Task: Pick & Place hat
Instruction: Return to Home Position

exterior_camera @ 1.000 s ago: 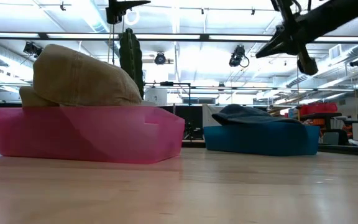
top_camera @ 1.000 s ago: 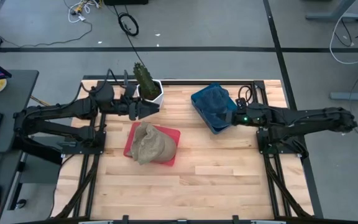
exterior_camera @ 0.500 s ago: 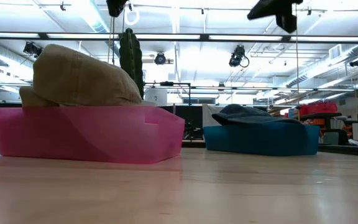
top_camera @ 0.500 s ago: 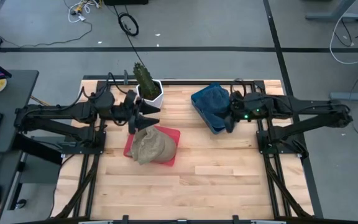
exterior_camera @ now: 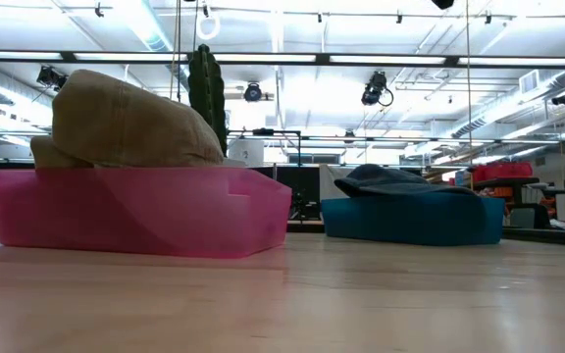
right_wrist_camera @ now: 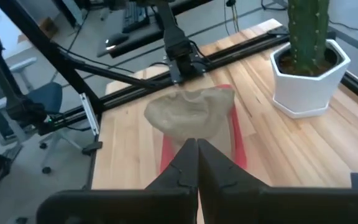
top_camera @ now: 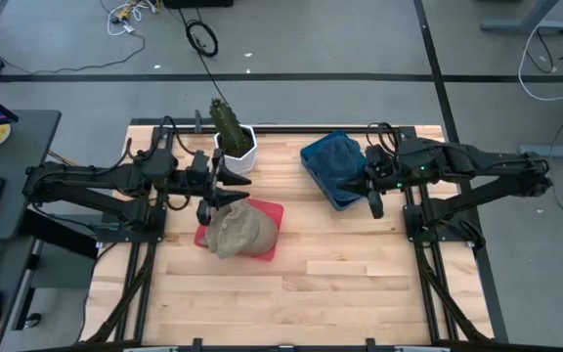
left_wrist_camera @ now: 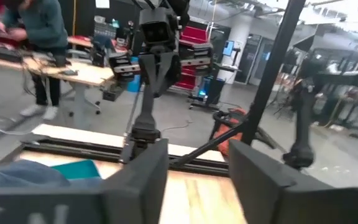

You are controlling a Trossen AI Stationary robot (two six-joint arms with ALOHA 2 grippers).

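Note:
A tan hat (top_camera: 239, 228) lies crumpled in a pink tray (top_camera: 273, 211), and its crown (exterior_camera: 126, 123) rises above the tray's rim (exterior_camera: 135, 211). A dark blue hat (top_camera: 332, 156) lies in a blue tray (top_camera: 341, 199). My left gripper (top_camera: 238, 190) hangs over the pink tray's far left rim, above the tan hat, open, with nothing between its fingers (left_wrist_camera: 138, 180). My right gripper (top_camera: 373, 202) is shut and empty, high up over the blue tray's near right side. In its wrist view it (right_wrist_camera: 197, 152) looks toward the tan hat (right_wrist_camera: 191, 112).
A cactus in a white pot (top_camera: 231, 137) stands at the far edge, just beyond my left gripper and the pink tray. The near half of the wooden table (top_camera: 301, 293) is bare. A person stands in the room beyond the table (left_wrist_camera: 42, 37).
My left gripper has drifted from beside the cactus pot toward the near edge and now hangs over the pink tray's far rim. My right gripper has risen out of the top of the low view and turned, still over the blue tray's near right side. Both hats have stayed still.

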